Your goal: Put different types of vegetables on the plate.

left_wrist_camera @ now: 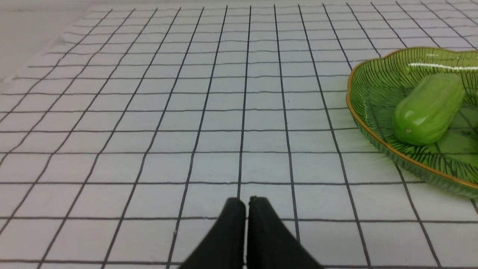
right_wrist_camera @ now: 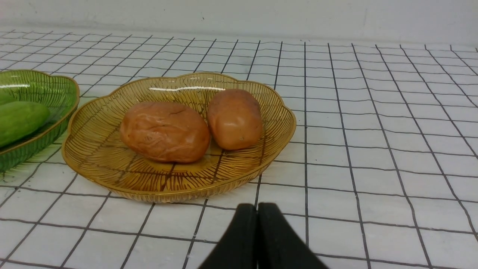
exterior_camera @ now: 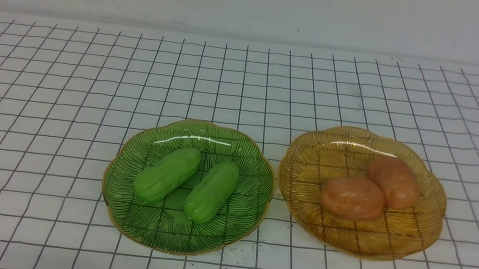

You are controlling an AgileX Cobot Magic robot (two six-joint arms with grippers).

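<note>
On a white tabletop (exterior_camera: 64,81) ruled with a black grid, two scalloped, ribbed glass plates with thin gold rims sit side by side, close but apart. To the robot's left lies the translucent green plate (exterior_camera: 119,192), and in it rest two glossy green oblong toy cucumbers — the left cucumber (exterior_camera: 167,173) and the right cucumber (exterior_camera: 212,190) — both angled the same way, lying near each other with a narrow strip of plate showing between them. To the right sits the translucent amber plate (exterior_camera: 429,217), holding two glossy orange-brown toy potatoes: the nearer potato (exterior_camera: 352,198) lies lower and to the left, the farther potato (exterior_camera: 393,182) lies behind it to the right, and the two touch.

Neither arm shows in the front view. In the left wrist view, the left gripper (left_wrist_camera: 246,203) hangs over bare grid cloth with its black fingers pressed together and nothing between them; the green plate's rim and one cucumber appear off to one side, well apart from the fingertips. In the right wrist view, the right gripper (right_wrist_camera: 257,209) is likewise closed and empty — its tips sit just short of the amber plate's near rim, not touching it.

A plain white wall (exterior_camera: 258,1) backs the table.
</note>
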